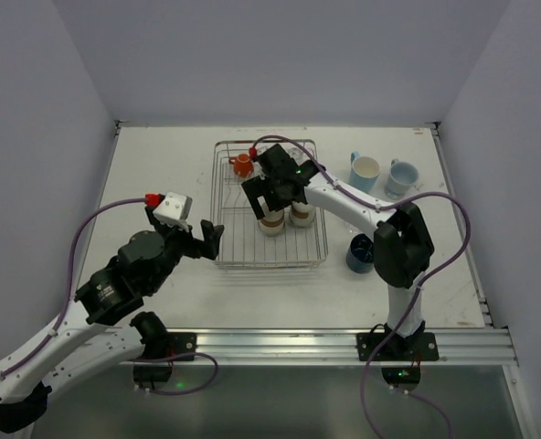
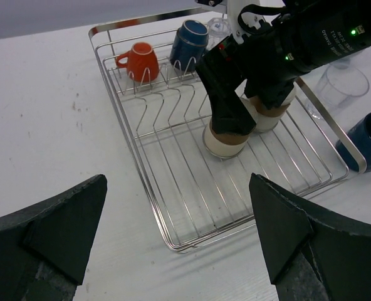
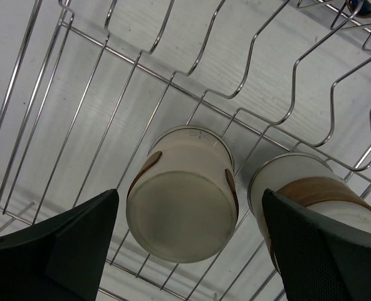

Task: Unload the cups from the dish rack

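I had the right gripper (image 1: pixel 269 199) spread wide over the dish rack (image 1: pixel 218 206). Its fingers flanked a cream-and-brown tumbler (image 3: pixel 182 210) standing on the wires, with a gap showing on each side. A second tumbler (image 3: pixel 311 191) stood just beside it, leaving the right-hand finger little room. An orange mug (image 1: pixel 242 165) and a dark blue mug (image 2: pixel 190 41) sat along the rack's far edge. The left gripper (image 1: pixel 206 240) hung released and empty over bare table (image 1: pixel 152 165), near the rack's near-left corner.
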Robot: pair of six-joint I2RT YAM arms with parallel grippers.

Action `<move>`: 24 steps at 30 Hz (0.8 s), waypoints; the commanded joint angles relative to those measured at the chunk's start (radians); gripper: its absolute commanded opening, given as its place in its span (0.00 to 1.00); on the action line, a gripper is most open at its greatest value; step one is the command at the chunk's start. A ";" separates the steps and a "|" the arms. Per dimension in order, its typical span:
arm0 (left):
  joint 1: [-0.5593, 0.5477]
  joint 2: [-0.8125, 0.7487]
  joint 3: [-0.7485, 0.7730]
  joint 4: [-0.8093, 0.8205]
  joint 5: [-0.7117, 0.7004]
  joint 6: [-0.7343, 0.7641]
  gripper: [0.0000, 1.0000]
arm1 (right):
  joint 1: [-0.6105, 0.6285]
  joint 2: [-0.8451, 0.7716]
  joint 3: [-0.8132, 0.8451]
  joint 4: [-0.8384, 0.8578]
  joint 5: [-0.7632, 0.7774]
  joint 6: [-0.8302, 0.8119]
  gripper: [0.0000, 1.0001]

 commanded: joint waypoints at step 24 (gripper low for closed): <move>0.019 0.064 0.051 0.224 0.303 -0.185 0.88 | 0.024 -0.648 -0.636 0.846 -0.355 0.324 0.28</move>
